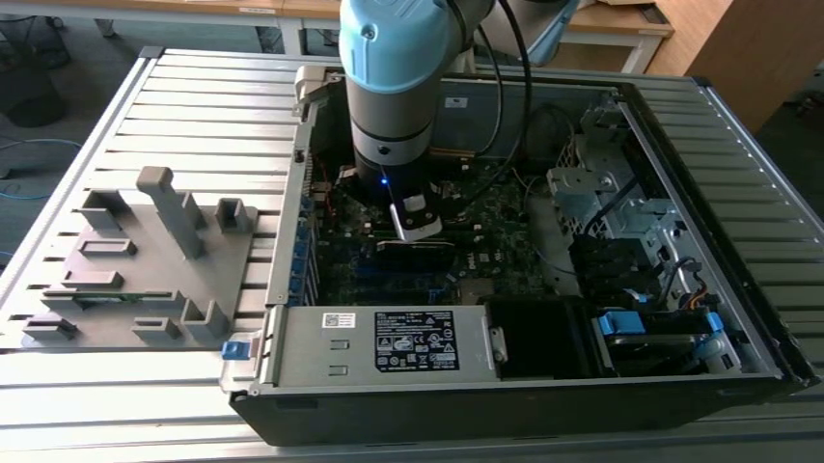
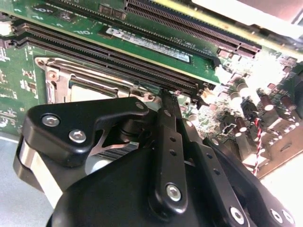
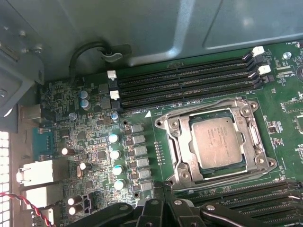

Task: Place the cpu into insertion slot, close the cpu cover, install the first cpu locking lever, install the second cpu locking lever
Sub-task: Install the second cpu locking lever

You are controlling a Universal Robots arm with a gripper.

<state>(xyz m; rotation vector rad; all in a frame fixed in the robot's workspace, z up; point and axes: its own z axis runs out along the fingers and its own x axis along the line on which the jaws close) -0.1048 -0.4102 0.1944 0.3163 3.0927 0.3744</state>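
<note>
The cpu, a pale silvery square chip, lies flat in the insertion slot on the green motherboard in the first wrist view. The cpu cover, a thin silvery frame, lies down around the chip, whose face shows through its window. Thin metal lever rods run along the socket's edges; whether they are latched I cannot tell. My gripper hangs low inside the open computer case over the board, and its black linkage sits close beside a corner of the socket. It holds nothing that I can see.
Long black memory slots run beside the socket, with capacitors near them. The case holds a power supply at the front and a metal drive cage on the exterior view's right. A grey fixture plate lies on the slatted table.
</note>
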